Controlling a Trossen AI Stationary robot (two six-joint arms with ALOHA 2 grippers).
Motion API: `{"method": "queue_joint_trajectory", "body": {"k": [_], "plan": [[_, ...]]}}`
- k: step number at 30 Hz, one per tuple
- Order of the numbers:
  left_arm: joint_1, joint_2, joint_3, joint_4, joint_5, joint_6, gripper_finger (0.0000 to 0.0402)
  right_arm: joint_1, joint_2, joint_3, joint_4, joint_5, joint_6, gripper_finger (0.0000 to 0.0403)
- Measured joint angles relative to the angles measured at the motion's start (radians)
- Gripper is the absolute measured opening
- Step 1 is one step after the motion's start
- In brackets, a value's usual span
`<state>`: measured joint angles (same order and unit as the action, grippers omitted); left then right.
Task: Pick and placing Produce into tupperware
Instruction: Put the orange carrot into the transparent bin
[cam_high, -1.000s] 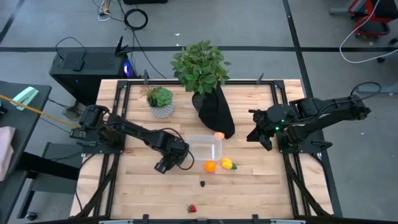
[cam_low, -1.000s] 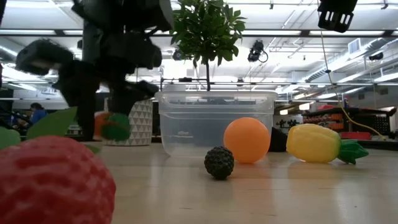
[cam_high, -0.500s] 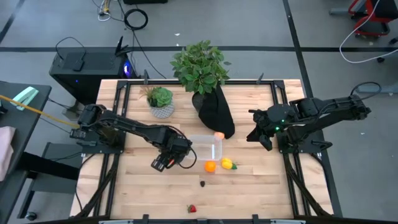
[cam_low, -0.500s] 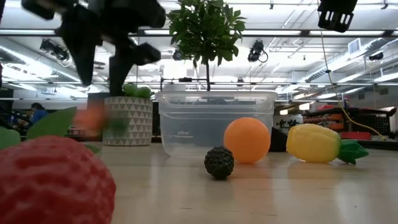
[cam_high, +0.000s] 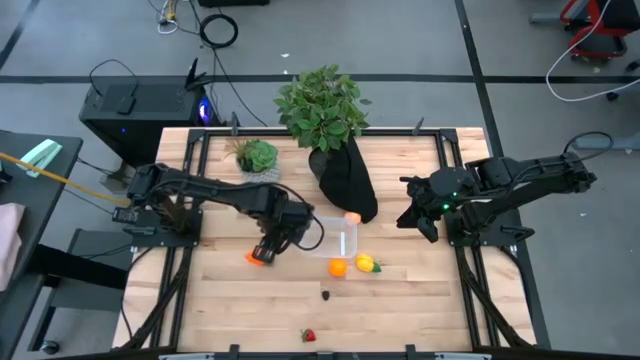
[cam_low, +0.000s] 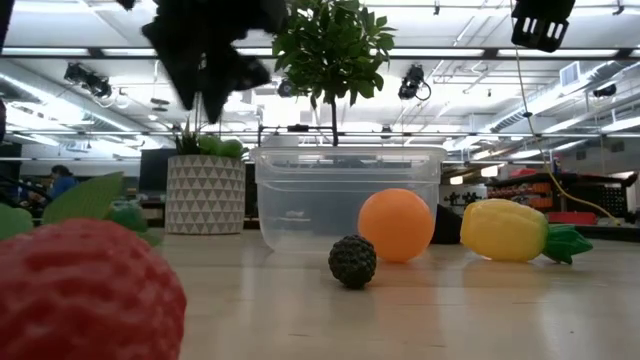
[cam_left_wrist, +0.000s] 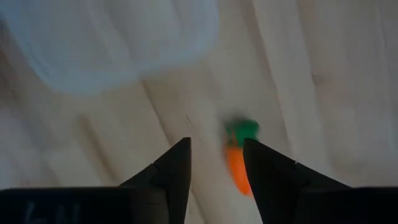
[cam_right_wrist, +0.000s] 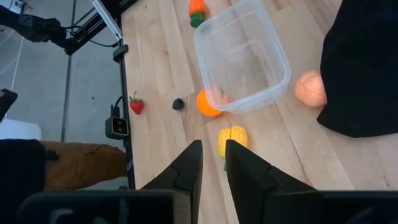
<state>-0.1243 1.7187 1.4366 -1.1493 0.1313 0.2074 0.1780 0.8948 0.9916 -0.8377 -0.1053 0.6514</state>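
The clear tupperware (cam_high: 335, 237) stands mid-table on its base with nothing in it. The orange carrot (cam_high: 256, 257) lies on the wood to its left, and in the left wrist view the carrot (cam_left_wrist: 236, 160) shows below the fingers. My left gripper (cam_high: 273, 240) hangs above it, open (cam_left_wrist: 216, 146), pointing down, holding nothing. An orange (cam_high: 338, 267), a yellow piece (cam_high: 368, 264), a dark piece (cam_high: 326, 294), a strawberry (cam_high: 309, 336) and a peach ball (cam_high: 352, 217) lie around the container. My right gripper (cam_high: 415, 222) waits raised at the right, its fingers (cam_right_wrist: 214, 152) a narrow gap apart.
A tall plant in a black wrap (cam_high: 345, 180) stands just behind the tupperware. A small plant in a white patterned pot (cam_high: 260, 165) stands at the far left. A black frame (cam_high: 200, 135) borders the table. Bare wood lies along the near edge.
My left gripper has risen and drifted toward the tupperware. The carrot, which it had at its fingertips just above the table a second ago, has dropped out of them and now lies on the wood left of the container.
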Motion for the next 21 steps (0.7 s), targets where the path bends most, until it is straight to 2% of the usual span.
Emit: {"method": "queue_joint_trajectory", "body": {"k": [7,12,14,19,21], "plan": [[0.003,0.000,-0.126,0.002,0.155,-0.114,0.0169,0.000,0.000,0.000,0.000,0.000,-0.025,0.0078],[-0.020,-0.002,-0.224,0.120,0.166,-0.198,0.0170,0.000,0.000,0.000,0.000,0.000,-0.027,0.0078],[-0.029,-0.012,-0.258,0.173,0.153,-0.222,0.0166,0.000,0.000,0.000,-0.001,0.000,-0.027,0.0078],[-0.044,-0.076,-0.330,0.268,0.003,-0.250,0.0157,0.000,0.000,0.000,0.000,0.000,-0.027,0.0078],[-0.044,-0.114,-0.363,0.284,-0.020,-0.249,0.0156,0.000,0.000,0.000,-0.001,0.000,-0.025,0.0078]]}}
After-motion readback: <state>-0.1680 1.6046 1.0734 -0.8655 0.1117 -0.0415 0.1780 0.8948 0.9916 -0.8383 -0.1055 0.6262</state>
